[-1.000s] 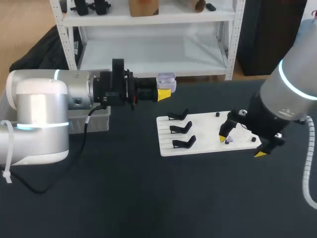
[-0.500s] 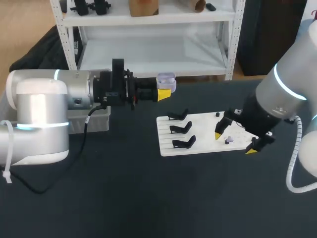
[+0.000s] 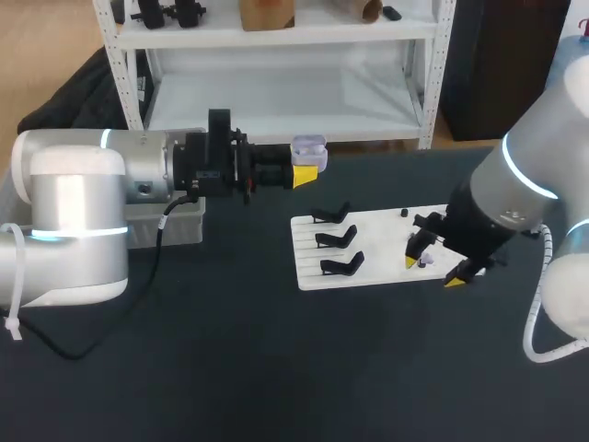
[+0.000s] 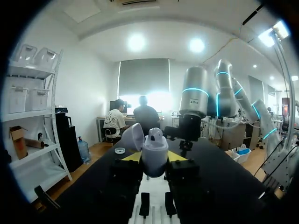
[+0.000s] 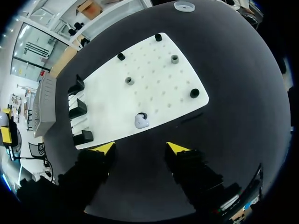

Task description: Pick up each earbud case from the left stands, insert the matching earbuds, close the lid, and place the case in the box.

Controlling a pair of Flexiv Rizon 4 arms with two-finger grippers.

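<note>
My left gripper (image 3: 305,175) is held level above the table's back, shut on a lavender earbud case (image 3: 309,147) whose lid stands open. In the left wrist view the case (image 4: 155,151) sits upright between the yellow tips. My right gripper (image 3: 433,272) hovers over the near right edge of the white board (image 3: 368,230), open with nothing between its fingers. A small lavender earbud (image 5: 141,121) rests on the board (image 5: 149,74) just ahead of the right gripper (image 5: 141,148). The same earbud (image 3: 423,262) lies close to one yellow tip.
Three empty black stands (image 3: 336,239) line the board's left side, and small dark pegs (image 5: 194,93) dot its right half. A grey box (image 3: 170,226) sits at the left, partly behind my left arm. A small clear disc (image 5: 184,6) lies beyond the board.
My right gripper has shifted left and lower toward the earbud, and its fingers have drawn closer together. The left arm and the case have not moved.
</note>
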